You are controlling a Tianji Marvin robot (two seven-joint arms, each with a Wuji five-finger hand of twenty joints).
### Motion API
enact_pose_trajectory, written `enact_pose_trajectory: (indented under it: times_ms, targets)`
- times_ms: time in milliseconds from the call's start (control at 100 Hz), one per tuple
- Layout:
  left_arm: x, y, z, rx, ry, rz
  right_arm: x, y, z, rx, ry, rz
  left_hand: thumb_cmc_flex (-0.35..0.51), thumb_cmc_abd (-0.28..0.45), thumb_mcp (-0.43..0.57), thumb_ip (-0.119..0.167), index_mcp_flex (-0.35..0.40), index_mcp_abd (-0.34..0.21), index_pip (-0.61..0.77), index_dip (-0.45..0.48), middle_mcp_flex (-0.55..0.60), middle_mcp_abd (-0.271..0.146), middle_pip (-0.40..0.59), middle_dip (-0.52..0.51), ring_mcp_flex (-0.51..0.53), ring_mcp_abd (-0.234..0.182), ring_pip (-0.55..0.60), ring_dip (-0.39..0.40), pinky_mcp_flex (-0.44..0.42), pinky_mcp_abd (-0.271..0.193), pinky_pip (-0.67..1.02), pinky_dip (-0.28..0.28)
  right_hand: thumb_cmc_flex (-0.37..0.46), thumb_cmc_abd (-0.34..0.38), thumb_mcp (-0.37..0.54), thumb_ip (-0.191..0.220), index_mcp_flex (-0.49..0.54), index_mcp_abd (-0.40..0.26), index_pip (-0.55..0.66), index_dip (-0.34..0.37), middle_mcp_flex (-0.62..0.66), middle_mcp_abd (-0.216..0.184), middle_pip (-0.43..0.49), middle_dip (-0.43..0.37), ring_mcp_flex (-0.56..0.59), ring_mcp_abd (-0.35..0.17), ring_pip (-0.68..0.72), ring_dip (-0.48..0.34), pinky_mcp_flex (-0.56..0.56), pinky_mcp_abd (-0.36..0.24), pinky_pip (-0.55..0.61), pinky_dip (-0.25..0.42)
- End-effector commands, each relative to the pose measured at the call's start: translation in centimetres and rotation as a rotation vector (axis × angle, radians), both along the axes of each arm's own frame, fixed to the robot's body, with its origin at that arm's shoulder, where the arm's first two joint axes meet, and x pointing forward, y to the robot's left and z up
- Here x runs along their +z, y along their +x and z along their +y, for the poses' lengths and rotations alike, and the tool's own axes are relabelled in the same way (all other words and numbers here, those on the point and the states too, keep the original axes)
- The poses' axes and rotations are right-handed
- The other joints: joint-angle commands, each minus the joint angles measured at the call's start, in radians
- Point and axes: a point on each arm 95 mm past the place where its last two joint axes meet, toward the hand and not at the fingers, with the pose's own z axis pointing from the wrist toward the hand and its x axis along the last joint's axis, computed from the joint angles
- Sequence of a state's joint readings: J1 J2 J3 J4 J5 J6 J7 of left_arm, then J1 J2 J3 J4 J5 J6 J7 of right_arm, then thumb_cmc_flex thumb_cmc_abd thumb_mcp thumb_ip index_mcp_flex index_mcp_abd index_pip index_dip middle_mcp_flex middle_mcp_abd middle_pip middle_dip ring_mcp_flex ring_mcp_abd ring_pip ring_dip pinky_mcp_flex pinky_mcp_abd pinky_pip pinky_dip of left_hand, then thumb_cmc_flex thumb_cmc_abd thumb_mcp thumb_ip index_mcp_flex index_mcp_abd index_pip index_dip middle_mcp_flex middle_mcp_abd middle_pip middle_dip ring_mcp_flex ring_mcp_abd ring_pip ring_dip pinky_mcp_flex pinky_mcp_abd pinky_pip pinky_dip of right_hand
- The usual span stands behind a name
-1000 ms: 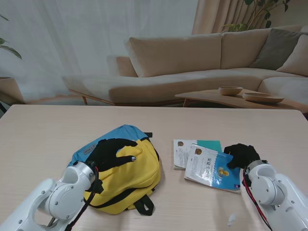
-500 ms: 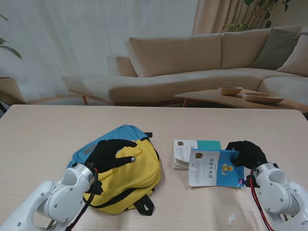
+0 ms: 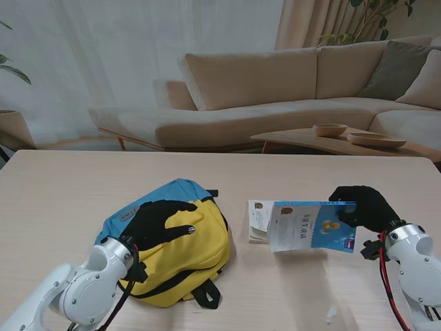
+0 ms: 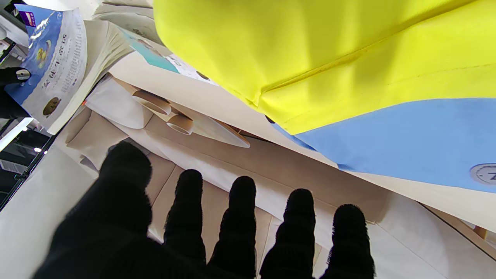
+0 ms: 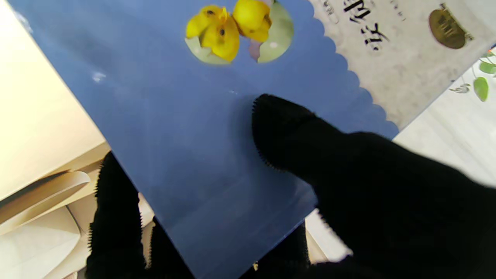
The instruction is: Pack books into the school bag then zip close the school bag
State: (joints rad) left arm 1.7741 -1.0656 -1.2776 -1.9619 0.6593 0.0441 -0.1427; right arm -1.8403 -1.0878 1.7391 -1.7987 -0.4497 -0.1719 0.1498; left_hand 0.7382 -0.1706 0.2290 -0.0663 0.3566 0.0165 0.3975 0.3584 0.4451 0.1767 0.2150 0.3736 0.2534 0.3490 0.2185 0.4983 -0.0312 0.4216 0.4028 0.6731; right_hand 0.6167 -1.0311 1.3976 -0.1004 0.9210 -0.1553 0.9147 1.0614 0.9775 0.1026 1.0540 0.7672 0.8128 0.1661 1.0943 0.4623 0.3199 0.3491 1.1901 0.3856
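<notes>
Since a second ago the blue book (image 3: 313, 227) has come up off the table (image 3: 55, 186) and now hangs tilted in the air, its cover facing me, instead of lying flat on the other book. On the left, the left hand (image 3: 160, 220) lies spread over the yellow and blue school bag (image 3: 200, 248), fingers apart, gripping nothing. The bag sits flat, nearer to me on the left half of the table. Just right of it the second book (image 3: 259, 222) stays on the table. Farther right, the right hand (image 3: 364, 207) pinches the blue book's right edge, thumb (image 5: 286, 128) on the cover, fingers behind.
</notes>
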Motion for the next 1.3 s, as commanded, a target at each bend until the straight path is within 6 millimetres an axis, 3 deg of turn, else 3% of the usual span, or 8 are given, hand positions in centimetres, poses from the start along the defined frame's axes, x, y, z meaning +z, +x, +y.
enact_pose_trajectory:
  times_ms: [0, 320, 460, 540, 660, 920, 1160, 1290]
  targets:
    - [0.1, -0.2, -0.4, -0.015, -0.02, 0.013, 1.2, 0.1, 0.9, 0.019, -0.003, -0.025, 0.004, 0.025, -0.019, 0.041, 0.012, 0.006, 0.011, -0.016, 0.006, 0.011, 0.009, 0.005, 0.012, -0.007, 0.002, 0.005, -0.003, -0.008, -0.024, 0.024, 0.067, 0.076, 0.155, 0.163, 0.166, -0.08, 0.162, 0.122, 0.064, 0.026, 0.088, 0.034, -0.002, 0.007, 0.033, 0.004, -0.008, -0.001, 0.036, 0.028]
    - [0.2, 0.3, -0.7, -0.06, -0.113, 0.025, 2.4, 1.3, 5.5, 0.022, 0.04, -0.072, -0.025, -0.021, -0.021, 0.036, -0.042, 0.055, -0.002, -0.019, -0.016, 0.025, 0.006, 0.002, 0.018, -0.012, 0.006, 0.004, -0.004, -0.009, 0.015, 0.023, 0.057, 0.046, 0.172, 0.197, 0.179, -0.086, 0.166, 0.131, 0.078, 0.026, 0.102, 0.035, 0.014, 0.01, 0.052, 0.002, 0.008, 0.005, 0.058, 0.039]
    - [0.0, 0.7, -1.1, -0.066, -0.147, 0.006, 2.1, 1.6, 8.0, 0.021, 0.098, -0.075, -0.105, -0.097, 0.104, 0.019, -0.094, 0.084, 0.021, -0.015, -0.041, 0.016, 0.037, 0.02, 0.012, -0.022, 0.023, 0.013, -0.016, -0.012, 0.099, 0.008, 0.058, 0.041, 0.172, 0.207, 0.183, -0.086, 0.168, 0.133, 0.079, 0.029, 0.105, 0.034, 0.012, 0.015, 0.056, 0.001, 0.008, 0.007, 0.065, 0.043]
    - [-0.3, 1.0, -1.3, -0.069, -0.175, -0.002, 1.9, 1.8, 9.4, 0.014, 0.13, -0.08, -0.19, -0.156, 0.234, -0.009, -0.127, 0.095, 0.031, -0.015, -0.062, 0.008, 0.047, 0.026, 0.003, -0.029, 0.028, 0.015, -0.025, -0.018, 0.135, -0.009, 0.06, 0.036, 0.172, 0.21, 0.185, -0.084, 0.168, 0.133, 0.081, 0.031, 0.105, 0.033, 0.013, 0.016, 0.058, 0.0, 0.009, 0.011, 0.07, 0.047]
    - [-0.5, 1.3, -1.7, -0.078, -0.224, 0.005, 1.7, 1.7, 11.3, 0.011, 0.19, -0.077, -0.21, -0.203, 0.269, -0.034, -0.148, 0.106, 0.037, -0.015, -0.09, 0.001, 0.058, 0.03, -0.011, -0.035, 0.029, 0.013, -0.032, -0.023, 0.15, -0.014, 0.069, 0.029, 0.172, 0.208, 0.191, -0.075, 0.168, 0.129, 0.083, 0.04, 0.105, 0.031, 0.012, 0.026, 0.062, 0.0, 0.006, 0.018, 0.076, 0.051]
    - [-0.3, 2.0, -2.0, -0.088, -0.248, -0.001, 2.0, 0.8, 14.2, 0.05, 0.267, -0.066, -0.223, -0.23, 0.304, -0.041, -0.189, 0.121, 0.031, -0.02, -0.126, -0.003, 0.055, 0.027, -0.032, -0.042, 0.021, 0.008, -0.04, -0.032, 0.15, -0.023, 0.07, 0.03, 0.172, 0.199, 0.192, -0.076, 0.168, 0.129, 0.081, 0.042, 0.105, 0.029, 0.01, 0.026, 0.062, -0.003, 0.005, 0.02, 0.079, 0.055]
    - [0.0, 2.5, -2.8, -0.122, -0.29, 0.025, 2.1, 0.0, 16.3, 0.08, 0.309, -0.055, -0.212, -0.229, 0.327, -0.041, -0.16, 0.118, 0.053, -0.013, -0.097, -0.009, 0.08, 0.037, -0.014, -0.041, 0.033, 0.012, -0.031, -0.028, 0.154, -0.024, 0.072, 0.031, 0.172, 0.196, 0.192, -0.075, 0.167, 0.129, 0.081, 0.042, 0.104, 0.029, 0.01, 0.028, 0.062, -0.003, 0.004, 0.022, 0.08, 0.057]
    - [0.3, 2.5, -3.2, -0.15, -0.314, 0.043, 2.3, -0.3, 17.4, 0.082, 0.34, -0.05, -0.196, -0.235, 0.368, -0.037, -0.107, 0.131, 0.111, 0.027, -0.039, 0.006, 0.127, 0.073, 0.029, -0.028, 0.088, 0.048, -0.008, -0.014, 0.248, 0.012, 0.073, 0.03, 0.172, 0.195, 0.192, -0.075, 0.167, 0.129, 0.082, 0.044, 0.104, 0.029, 0.01, 0.03, 0.063, -0.003, 0.007, 0.023, 0.082, 0.058]
